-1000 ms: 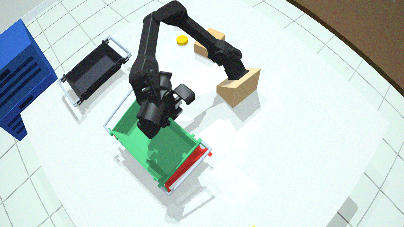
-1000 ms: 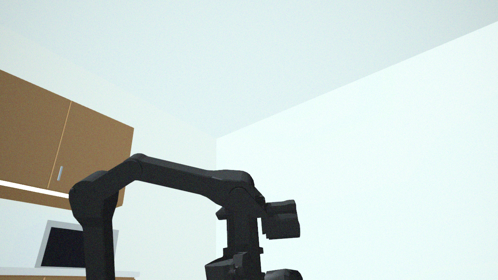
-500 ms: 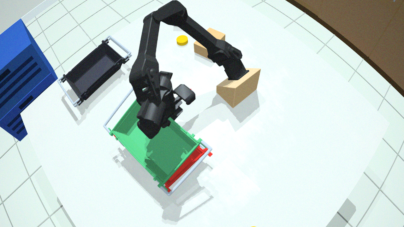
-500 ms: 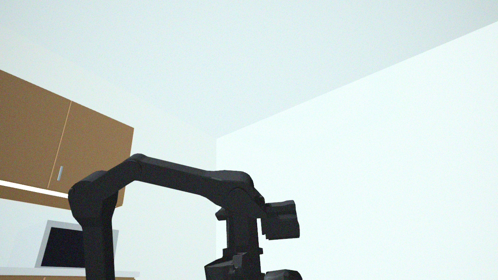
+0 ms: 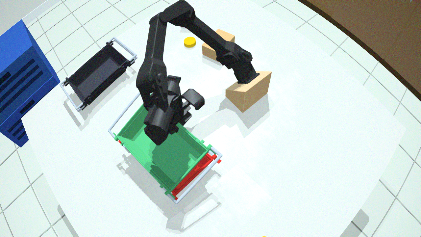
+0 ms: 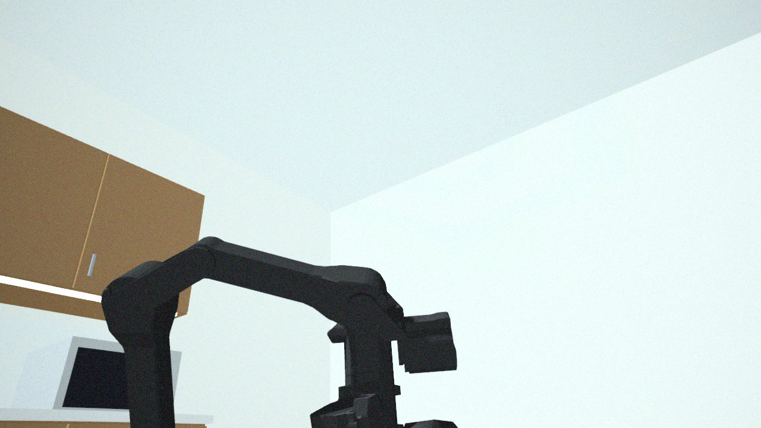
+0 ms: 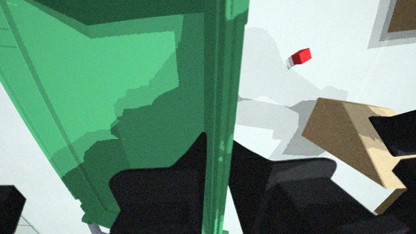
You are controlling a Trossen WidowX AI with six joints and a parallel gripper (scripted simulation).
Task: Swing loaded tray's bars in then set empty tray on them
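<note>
The green empty tray (image 5: 173, 156) (image 7: 130, 65) is off the table, over the red loaded tray (image 5: 194, 173), which shows mainly as a strip at the near right end. My gripper (image 7: 219, 138) is shut on the green tray's long side wall. One wire bar (image 5: 199, 178) stands out past the near right end and another wire bar (image 5: 123, 113) past the far left end; I cannot tell which tray each belongs to. Whether the green tray touches anything below is hidden, as are the red tray's load and most of its top.
A black tray (image 5: 107, 84) with bars out stands at the back left, near a blue cabinet (image 5: 38, 73). A wooden wedge (image 5: 254, 94) (image 7: 335, 130) stands under the arm's base. A wooden block (image 5: 209, 52), a yellow disc (image 5: 189, 41) and a small red block (image 7: 303, 56) are on the table.
</note>
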